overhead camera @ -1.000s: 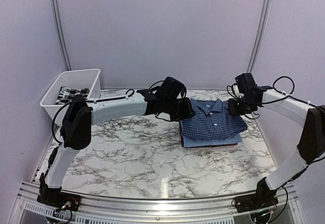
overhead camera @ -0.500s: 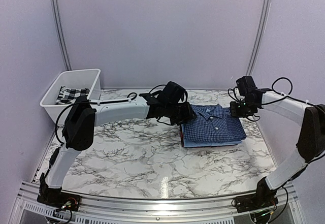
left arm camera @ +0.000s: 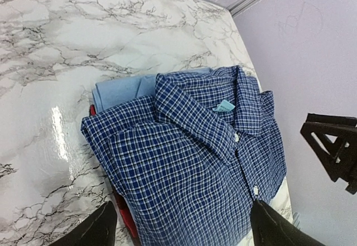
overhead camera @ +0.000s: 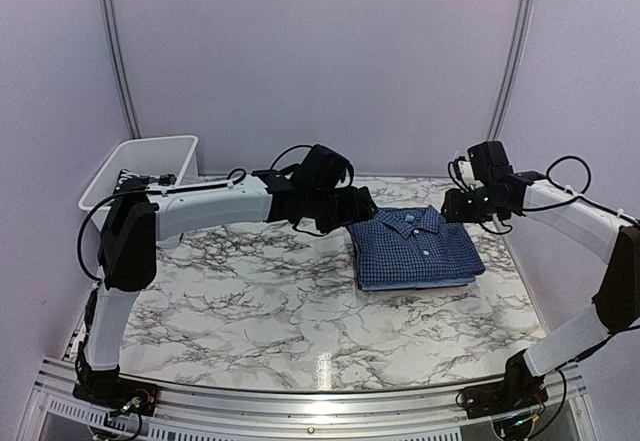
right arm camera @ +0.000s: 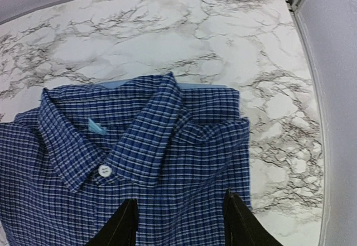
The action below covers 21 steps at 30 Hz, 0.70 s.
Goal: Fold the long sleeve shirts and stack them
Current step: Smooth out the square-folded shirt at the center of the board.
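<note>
The dark blue checked long sleeve shirt (overhead camera: 415, 246) lies folded, collar toward the back wall, on top of the light blue shirt (left arm camera: 120, 90), whose edge peeks out behind it. My left gripper (overhead camera: 356, 211) hovers at the stack's back left, open, fingers (left arm camera: 100, 229) spread wide over the checked cloth (left arm camera: 195, 157) with nothing between them. At the stack's back right corner, my right gripper (overhead camera: 456, 207) is also open, its fingertips (right arm camera: 239, 223) apart above the shirt (right arm camera: 139, 145) and holding nothing.
A white bin (overhead camera: 110, 176) with a black-and-white checked cloth (overhead camera: 135, 183) stands at the back left. Something red (left arm camera: 125, 221) shows under the stack's edge. The right wall and its corner post (overhead camera: 510, 61) are close behind the right arm.
Both grippers opened and let go of the dark blue shirt, which settled flat on the stack. The left gripper drew back to the left; the right one lifted slightly away.
</note>
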### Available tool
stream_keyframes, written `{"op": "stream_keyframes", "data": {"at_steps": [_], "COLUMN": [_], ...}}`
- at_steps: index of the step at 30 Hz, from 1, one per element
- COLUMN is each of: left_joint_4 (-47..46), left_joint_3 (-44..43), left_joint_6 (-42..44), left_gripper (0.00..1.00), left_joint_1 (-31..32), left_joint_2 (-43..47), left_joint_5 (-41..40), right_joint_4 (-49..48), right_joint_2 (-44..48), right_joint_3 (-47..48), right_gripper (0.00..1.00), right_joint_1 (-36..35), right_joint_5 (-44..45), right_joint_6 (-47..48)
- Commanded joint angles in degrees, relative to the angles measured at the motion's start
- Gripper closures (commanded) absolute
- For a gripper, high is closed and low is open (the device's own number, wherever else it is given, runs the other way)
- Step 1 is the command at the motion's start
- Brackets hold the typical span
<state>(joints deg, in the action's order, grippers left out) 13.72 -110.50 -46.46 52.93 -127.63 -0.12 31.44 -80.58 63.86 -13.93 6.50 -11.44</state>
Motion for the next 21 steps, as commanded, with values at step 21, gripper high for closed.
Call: {"op": "stream_keyframes", "data": {"at_steps": [21], "left_joint_4": [0.44], "left_joint_3": [18.06], "left_joint_6": [6.90], "left_gripper": [0.12], "left_joint_1": [-0.54], "left_joint_2": [16.62], "left_joint_5": [-2.60], "right_joint_4": [-9.52], "right_joint_2": [-2.49], "right_joint_3": [-7.25], "right_gripper": [0.26], "right_joint_1": [-4.33], "right_joint_5": [2.91], "right_joint_6": [-4.78]}}
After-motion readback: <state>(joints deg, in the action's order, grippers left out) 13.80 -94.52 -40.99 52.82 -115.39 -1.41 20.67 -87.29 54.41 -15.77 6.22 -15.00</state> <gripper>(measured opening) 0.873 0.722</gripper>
